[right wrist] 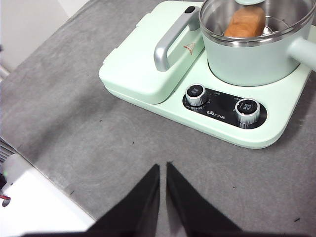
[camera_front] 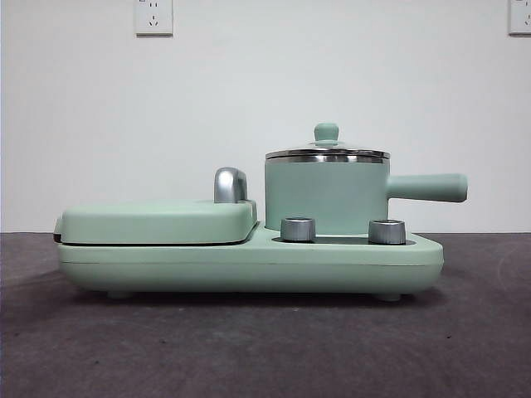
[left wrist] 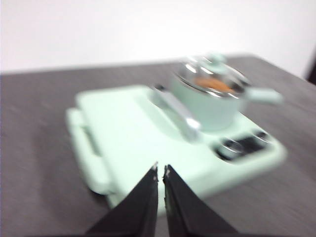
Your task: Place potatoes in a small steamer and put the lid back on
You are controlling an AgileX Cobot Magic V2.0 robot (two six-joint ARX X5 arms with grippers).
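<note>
The mint-green steamer pot [camera_front: 326, 199] stands on the right half of the mint-green cooker base [camera_front: 249, 261], its long handle [camera_front: 427, 187] pointing right. The glass lid [camera_front: 327, 152] with its green knob sits on the pot's rim. The orange-brown bread loaf [right wrist: 243, 23] lies inside the pot, seen through the glass; it also shows in the blurred left wrist view [left wrist: 213, 84]. My left gripper [left wrist: 160, 170] is shut and empty, above and back from the griddle side. My right gripper [right wrist: 163, 168] is shut and empty, over the table before the cooker's knobs. Neither arm shows in the front view.
A flat griddle cover [camera_front: 158, 222] with a chrome handle [camera_front: 230, 185] fills the cooker's left half. Two chrome knobs [camera_front: 299, 230] [camera_front: 387, 231] sit on the front panel below the pot. A white block [right wrist: 34, 207] lies at the table's edge in the right wrist view.
</note>
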